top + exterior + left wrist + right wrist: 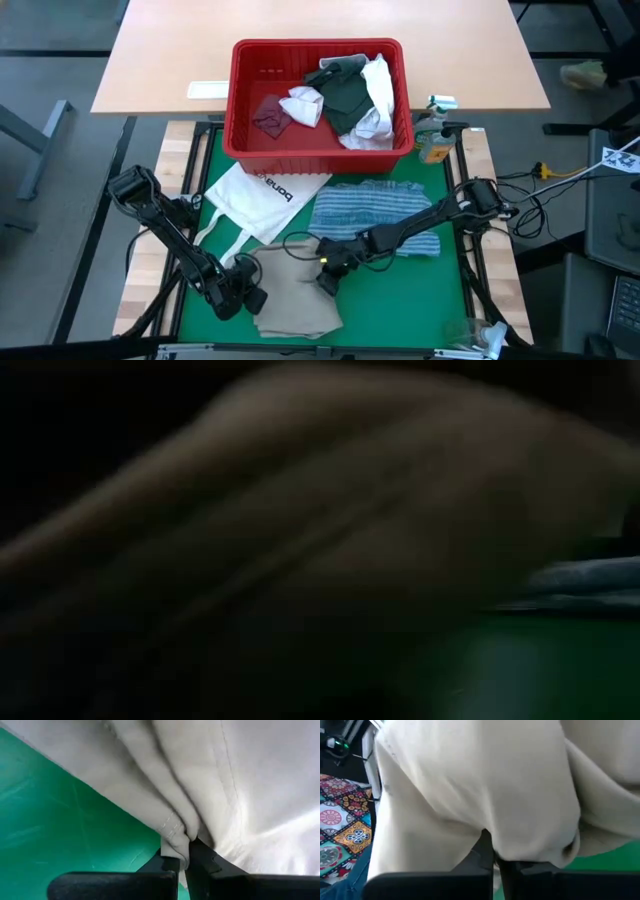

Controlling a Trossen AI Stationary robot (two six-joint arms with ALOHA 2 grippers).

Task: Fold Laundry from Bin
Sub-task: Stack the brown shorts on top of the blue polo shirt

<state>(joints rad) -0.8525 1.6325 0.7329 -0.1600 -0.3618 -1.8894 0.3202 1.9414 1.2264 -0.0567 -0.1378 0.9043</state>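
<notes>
The tan shirt (292, 300) is folded over and partly lifted off the green mat (400, 300) near the front edge. It fills the low view as a dark blur (300, 540). My left gripper (248, 290) is shut on the shirt's left side, and my right gripper (328, 275) is shut on its far right part. The blue-striped cloth (375, 215) lies flat on the mat behind my right arm. The red bin (318, 95) stands at the far edge with white, dark and maroon garments inside. My left gripper (185, 852) pinches a stitched hem edge (172, 832) of the tan shirt between its two fingers, slanting down from the table's left. Several bunched folds run away from the fingertips. The rest of the shirt lies on the mat. My right gripper (494, 855) is shut on a fold of the tan shirt (520, 842), slanting down from the table's right. The cloth drapes over the fingertips and hides the exact place of contact. The shirt rises in a hump at the fingers and is slack.
A white tote bag (262, 195) with black lettering lies left of the striped cloth, its straps trailing toward my left arm. A yellowish bottle (432, 140) stands right of the bin. A wooden table (180, 50) stands behind the mat. Bare mat shows at the front right.
</notes>
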